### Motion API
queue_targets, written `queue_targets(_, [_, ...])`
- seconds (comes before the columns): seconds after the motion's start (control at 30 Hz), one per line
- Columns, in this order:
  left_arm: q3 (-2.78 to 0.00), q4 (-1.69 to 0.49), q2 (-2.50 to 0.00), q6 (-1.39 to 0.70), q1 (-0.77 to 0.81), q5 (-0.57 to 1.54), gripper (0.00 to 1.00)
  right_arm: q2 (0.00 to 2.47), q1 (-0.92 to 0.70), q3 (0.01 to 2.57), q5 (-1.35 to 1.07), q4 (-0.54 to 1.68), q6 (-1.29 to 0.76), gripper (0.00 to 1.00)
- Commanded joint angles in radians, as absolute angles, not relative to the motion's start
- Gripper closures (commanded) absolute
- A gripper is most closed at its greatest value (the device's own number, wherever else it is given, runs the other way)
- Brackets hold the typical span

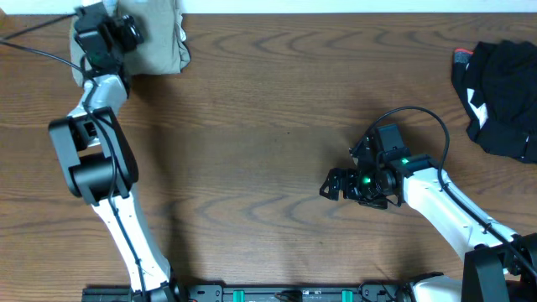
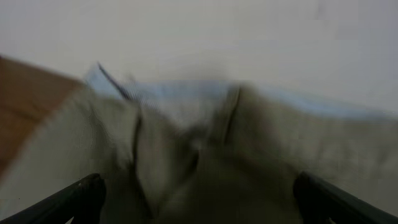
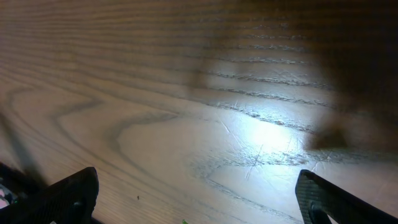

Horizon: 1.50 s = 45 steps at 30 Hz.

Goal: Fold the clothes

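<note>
Overhead | left gripper (image 1: 126,33) agape over rumpled khaki garment (image 1: 159,42) | right gripper (image 1: 330,184) agape, empty

My overhead view is evenly lit and sharp, with soft arm shadows on the table (image 1: 268,126) and a slight motion smear at eleven o'clock; my left wrist view is blurred throughout, the khaki garment (image 2: 205,162) smeared; my right wrist view shows white glare toward four o'clock, deep shadow at one o'clock.

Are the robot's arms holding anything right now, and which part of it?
Nothing is held. The left end effector hangs open over the khaki-grey cotton garment; the right end effector is open above the wooden table.
</note>
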<state>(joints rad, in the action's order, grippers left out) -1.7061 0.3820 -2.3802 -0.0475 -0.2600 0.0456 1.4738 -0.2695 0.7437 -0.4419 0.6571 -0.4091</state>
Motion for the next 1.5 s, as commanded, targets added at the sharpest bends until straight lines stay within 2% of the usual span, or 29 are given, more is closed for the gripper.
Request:
queue_targets(0.0, [-1.707,0.391,-2.375,-0.038,-0.256,0.045,0.02,1.460,-0.263,0.742,-0.453,0.658,-0.404,0.01])
queue_targets(0.33, [-1.707,0.457,-2.244,-0.091,-0.183,0.195,0.02,1.460,-0.263,0.742,-0.453,0.672,-0.403,0.01])
queue_targets(0.6, [-1.707,0.451,-2.283,-0.078,-0.115,0.191,0.02,1.460,-0.263,0.742,-0.452,0.677,-0.403,0.01])
queue_targets(0.83, [-1.707,0.455,-2.374,-0.079,-0.113,0.084,0.02,1.460,-0.263,0.742,-0.449,0.677,-0.402,0.01])
queue_targets(1.13, [-1.707,0.432,-2.434,-0.080,-0.111,0.086,0.02,1.460,-0.263,0.742,-0.449,0.681,-0.395,0.01])
queue_targets(1.47, [-1.707,0.422,-2.184,-0.132,-0.110,0.150,0.02,1.460,-0.260,0.743,-0.437,0.669,-0.395,0.01])
